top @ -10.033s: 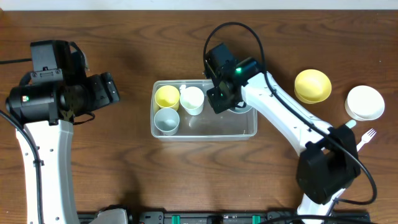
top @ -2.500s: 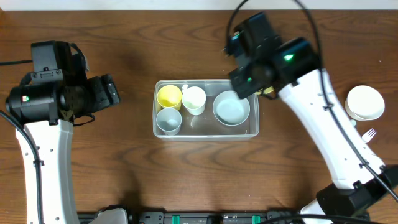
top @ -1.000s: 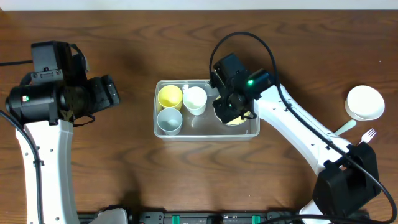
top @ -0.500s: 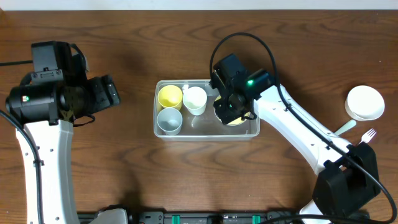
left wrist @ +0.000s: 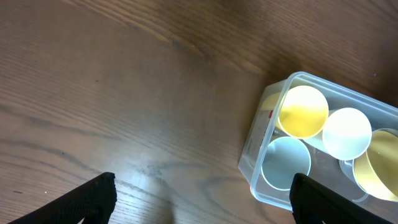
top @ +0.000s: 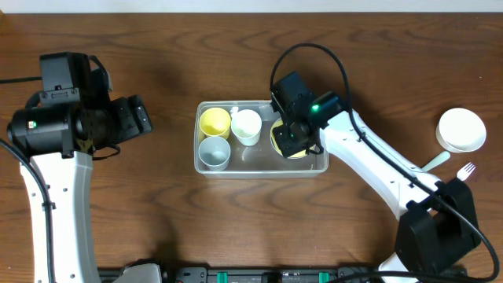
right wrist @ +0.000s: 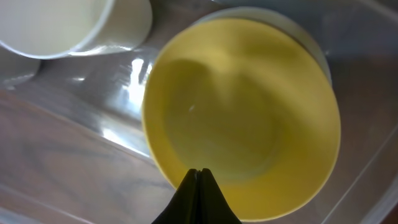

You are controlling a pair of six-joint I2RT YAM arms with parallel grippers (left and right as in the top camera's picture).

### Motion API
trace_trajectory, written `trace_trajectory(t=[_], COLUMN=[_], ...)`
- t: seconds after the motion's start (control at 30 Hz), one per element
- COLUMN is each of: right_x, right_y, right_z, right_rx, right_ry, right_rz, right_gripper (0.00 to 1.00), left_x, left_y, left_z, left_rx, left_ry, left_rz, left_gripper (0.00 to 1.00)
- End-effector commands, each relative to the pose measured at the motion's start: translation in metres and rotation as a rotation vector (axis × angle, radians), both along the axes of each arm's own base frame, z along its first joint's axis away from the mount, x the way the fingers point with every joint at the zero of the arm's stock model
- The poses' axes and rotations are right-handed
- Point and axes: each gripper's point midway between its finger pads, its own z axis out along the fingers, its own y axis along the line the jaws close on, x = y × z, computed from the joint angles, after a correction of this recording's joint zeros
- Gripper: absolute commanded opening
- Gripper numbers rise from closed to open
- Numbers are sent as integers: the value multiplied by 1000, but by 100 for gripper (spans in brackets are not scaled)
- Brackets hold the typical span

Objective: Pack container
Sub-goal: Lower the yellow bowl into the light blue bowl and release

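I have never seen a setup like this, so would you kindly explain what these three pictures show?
Two robot arms stand at a wooden table. One picture looks down from overhead; the other two come from cameras on the wrists. A clear container holds a yellow cup, a white cup, a pale blue cup and a yellow bowl. A white bowl and a fork lie outside it. The right gripper, shut and empty, is over the yellow bowl; the left gripper is open, holding nothing.
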Motion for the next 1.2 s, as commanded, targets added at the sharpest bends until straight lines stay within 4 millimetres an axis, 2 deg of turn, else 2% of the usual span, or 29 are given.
trace_trajectory(t=[0.0, 0.17, 0.37, 0.5, 0.63, 0.83, 0.97, 1.17], right_x=[-7, -14, -12, -7, 8, 35, 44, 56], right_y=[-6, -11, -10, -8, -9, -11, -13, -18], right_z=[-9, -20, -29, -29, -25, -9, 3, 36], right_rx=[-23, -38, -29, -16, -10, 23, 32, 18], right_ry=[18, 42, 29, 8, -51, -133, -155, -210], right_rz=[-44, -50, -51, -52, -71, -109, -119, -160], right_gripper=[1, 1, 1, 1, 1, 2, 6, 9], left_x=[-1, -1, -1, -1, -1, -1, -1, -1], left_y=[2, 2, 2, 2, 2, 2, 2, 2], left_z=[-3, -3, -3, -3, -3, -3, -3, -3], left_rx=[-5, -5, -5, -5, -5, -5, -5, -5], left_ry=[14, 13, 14, 14, 14, 14, 14, 14], left_rz=[14, 14, 14, 14, 14, 14, 14, 14], left_gripper=[89, 89, 89, 89, 89, 89, 89, 89])
